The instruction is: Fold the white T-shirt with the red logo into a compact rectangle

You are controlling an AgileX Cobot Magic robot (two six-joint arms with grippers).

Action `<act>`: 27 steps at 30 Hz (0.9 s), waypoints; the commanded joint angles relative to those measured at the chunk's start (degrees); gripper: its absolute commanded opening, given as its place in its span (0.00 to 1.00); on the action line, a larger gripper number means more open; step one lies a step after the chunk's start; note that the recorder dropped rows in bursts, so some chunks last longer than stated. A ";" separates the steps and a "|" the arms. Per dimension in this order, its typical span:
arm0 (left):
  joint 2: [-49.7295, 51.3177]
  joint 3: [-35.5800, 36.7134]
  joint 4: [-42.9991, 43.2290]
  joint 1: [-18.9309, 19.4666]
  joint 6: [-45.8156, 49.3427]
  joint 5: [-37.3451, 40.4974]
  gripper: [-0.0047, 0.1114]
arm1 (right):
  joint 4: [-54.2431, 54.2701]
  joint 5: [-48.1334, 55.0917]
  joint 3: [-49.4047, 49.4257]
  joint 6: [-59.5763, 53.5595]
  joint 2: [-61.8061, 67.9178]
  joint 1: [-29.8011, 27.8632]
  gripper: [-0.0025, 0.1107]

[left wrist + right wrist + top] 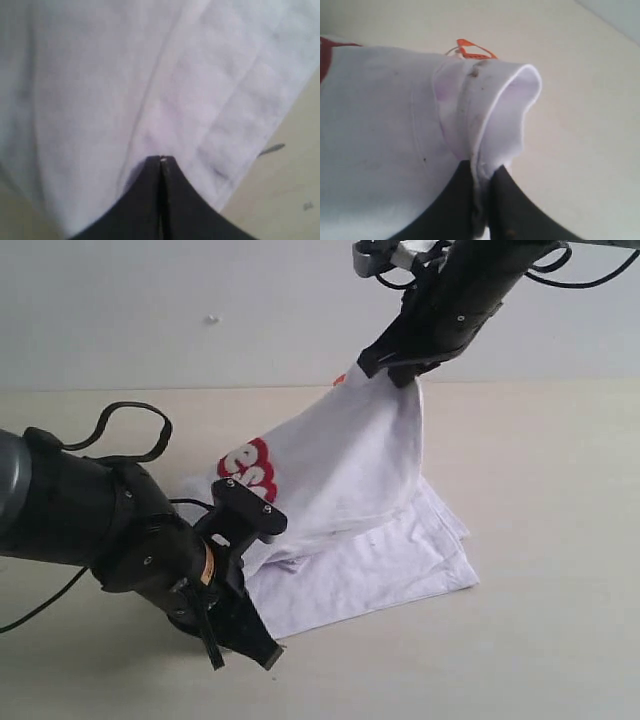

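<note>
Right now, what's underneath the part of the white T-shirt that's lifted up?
The right gripper holds the white T-shirt up by its collar. Under that flap lie more of its layers, flat on the table. Anything beneath them is covered.

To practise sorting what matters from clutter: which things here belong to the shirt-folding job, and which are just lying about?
Belong to the job:
T-shirt
red logo
right gripper, pinching the collar
left gripper, shut

Just lying about:
table
small grey sliver on it, too blurred to name
</note>
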 commanded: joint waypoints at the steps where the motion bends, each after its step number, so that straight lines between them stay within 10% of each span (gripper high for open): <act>1: 1.30 0.45 0.10 0.31 -0.69 3.00 0.04 | -11.16 -2.08 -0.07 8.40 1.34 0.01 0.02; 13: 1.28 -0.30 0.74 0.31 -1.66 3.64 0.04 | -13.79 10.25 -0.07 10.47 8.41 0.01 0.05; 20: -0.46 -0.89 1.00 0.31 -2.04 4.57 0.04 | -10.62 9.30 -0.19 10.47 8.14 0.01 0.44; 27: -2.13 -0.89 1.13 0.31 -2.39 4.82 0.04 | -7.08 9.00 -1.21 10.70 6.36 0.01 0.52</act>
